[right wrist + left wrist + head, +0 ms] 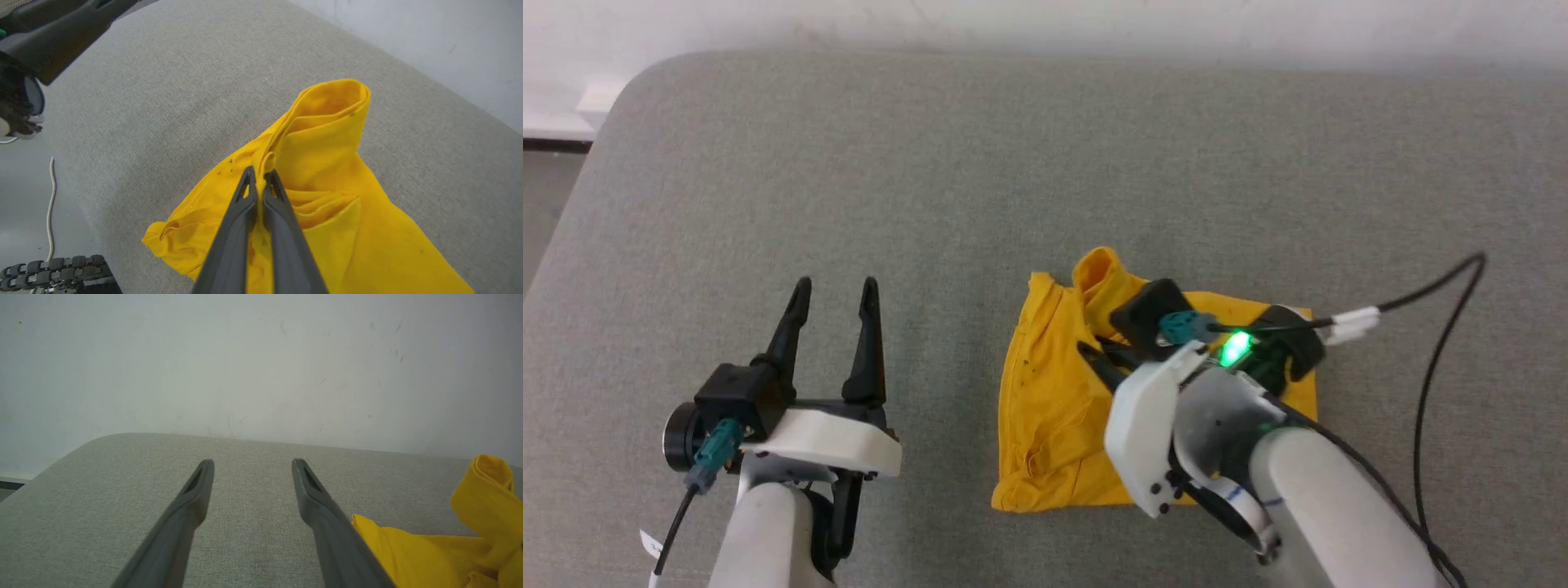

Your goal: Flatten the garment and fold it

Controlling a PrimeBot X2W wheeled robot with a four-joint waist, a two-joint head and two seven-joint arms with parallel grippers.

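Note:
The mustard-yellow garment (1049, 408) lies bunched and partly folded on the grey padded surface (980, 180), right of centre. One flap stands up at its far edge. My right gripper (1088, 349) reaches over it from the right. In the right wrist view that gripper (259, 171) is shut on a raised ridge of the garment (327, 155), just below the standing flap. My left gripper (837, 286) hovers to the left of the cloth, open and holding nothing. In the left wrist view its fingers (252, 462) are spread, with the garment (429, 551) at the lower right.
A white wall (261, 355) runs along the far edge of the surface. The surface's rounded left corner (629, 90) drops to a grey floor (24, 196) with a white cord. A black cable (1429, 376) loops beside my right arm. Bare grey padding surrounds the garment.

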